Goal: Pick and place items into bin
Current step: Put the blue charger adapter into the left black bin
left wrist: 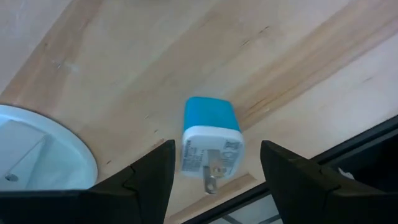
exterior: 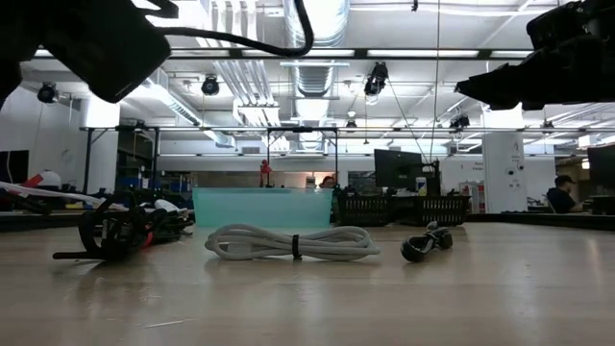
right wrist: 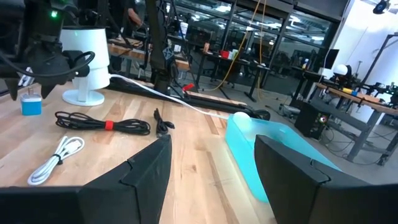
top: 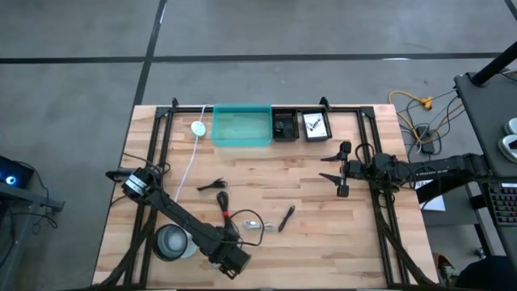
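My left gripper hangs open near the table's near edge. Its fingers stand on either side of a blue-and-white plug charger that stands upright on the wood, without touching it. My right gripper is open and waits over the right half of the table. The black cable with a red tie, the silvery cable, a small bundled black cable and a small black piece lie mid-table. The teal bin stands at the far edge.
The round white container stands close beside my left gripper. A white cord with a round disc runs beside the bin. Two black trays sit to the right of the bin, one of them holding a white card. Black frame rails run along the table's sides.
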Robot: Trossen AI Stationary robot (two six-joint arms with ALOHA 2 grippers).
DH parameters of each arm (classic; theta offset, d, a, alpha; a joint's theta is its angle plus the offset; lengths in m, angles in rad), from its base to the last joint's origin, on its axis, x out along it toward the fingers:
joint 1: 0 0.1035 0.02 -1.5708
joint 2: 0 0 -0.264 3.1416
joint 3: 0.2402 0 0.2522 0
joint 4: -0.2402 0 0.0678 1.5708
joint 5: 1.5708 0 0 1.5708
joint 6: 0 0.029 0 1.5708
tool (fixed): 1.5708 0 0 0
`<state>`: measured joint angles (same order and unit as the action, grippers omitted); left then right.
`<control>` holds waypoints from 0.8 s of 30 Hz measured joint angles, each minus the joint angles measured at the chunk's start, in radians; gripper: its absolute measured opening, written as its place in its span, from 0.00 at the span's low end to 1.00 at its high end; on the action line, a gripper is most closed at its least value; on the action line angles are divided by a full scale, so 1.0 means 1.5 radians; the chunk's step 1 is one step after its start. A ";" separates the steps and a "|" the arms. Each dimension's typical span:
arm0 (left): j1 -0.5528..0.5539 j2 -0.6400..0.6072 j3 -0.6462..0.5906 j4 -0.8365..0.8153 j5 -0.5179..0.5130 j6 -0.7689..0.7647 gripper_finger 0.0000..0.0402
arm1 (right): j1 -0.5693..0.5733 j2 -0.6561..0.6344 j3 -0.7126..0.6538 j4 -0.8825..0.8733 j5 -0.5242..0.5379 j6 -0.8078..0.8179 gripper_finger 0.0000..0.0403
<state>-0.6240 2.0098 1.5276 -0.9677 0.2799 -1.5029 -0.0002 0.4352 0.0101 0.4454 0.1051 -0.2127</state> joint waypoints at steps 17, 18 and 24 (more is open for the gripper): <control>-0.001 0.004 -0.045 0.069 0.018 -0.001 0.50 | -0.001 0.000 0.000 -0.011 0.000 0.001 0.53; -0.001 0.004 -0.047 0.074 0.021 -0.001 0.47 | -0.001 0.000 0.000 -0.011 0.000 0.001 0.53; 0.000 0.003 -0.048 0.084 0.030 0.041 0.33 | -0.001 0.000 0.000 -0.011 0.000 0.001 0.53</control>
<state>-0.6238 2.0144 1.4559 -0.8418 0.3247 -1.4412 -0.0010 0.4351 0.0101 0.4288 0.1055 -0.2104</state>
